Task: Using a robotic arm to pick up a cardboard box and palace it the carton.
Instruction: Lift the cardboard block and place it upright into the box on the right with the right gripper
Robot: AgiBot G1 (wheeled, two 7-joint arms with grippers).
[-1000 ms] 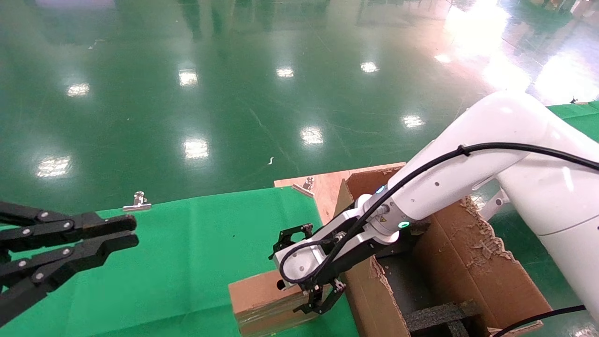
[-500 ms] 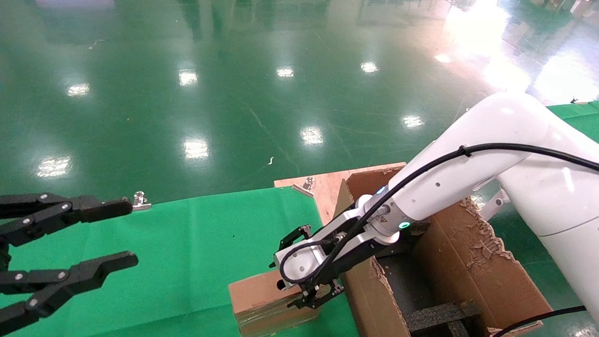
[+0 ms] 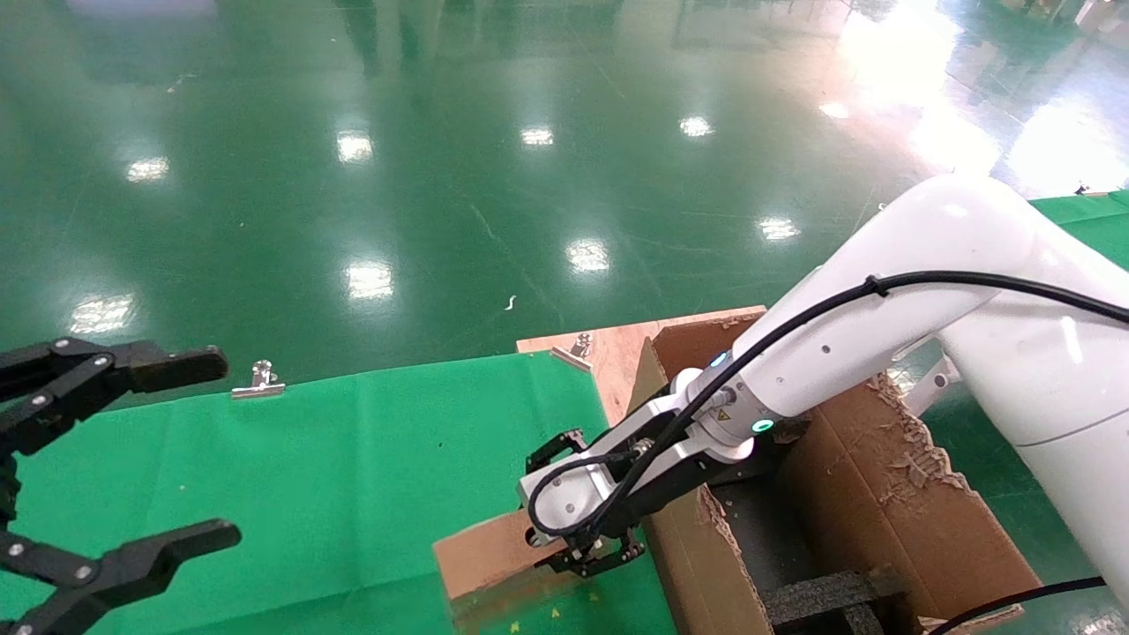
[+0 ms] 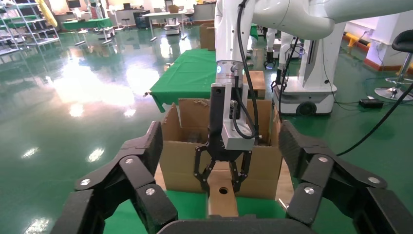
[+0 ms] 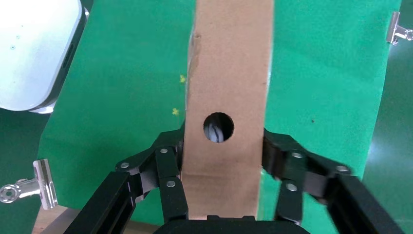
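The small brown cardboard box (image 3: 490,557) with a round hole lies on the green cloth beside the carton (image 3: 869,494), a large ragged-flapped one with black foam inside. The white robotic arm (image 3: 847,335) reaches down from the right. Its right gripper (image 3: 564,540) is closing on the box's end nearest the carton, which sits raised off the cloth. In the right wrist view the box (image 5: 229,97) fills the right gripper (image 5: 224,146), fingers (image 5: 168,170) against both sides. My left gripper (image 3: 198,450) hovers wide open at the left with nothing in it, facing the box (image 4: 223,197).
Metal clips (image 3: 257,381) (image 3: 578,346) hold the green cloth (image 3: 353,467) at the table's far edge. A bare wooden board (image 3: 609,353) shows behind the carton. Shiny green floor lies beyond. The carton's near wall (image 4: 181,161) stands right behind the box.
The left gripper went from shut to wide open. The right gripper's fingers began closing onto the box, and the gripped end of the box lifted slightly.
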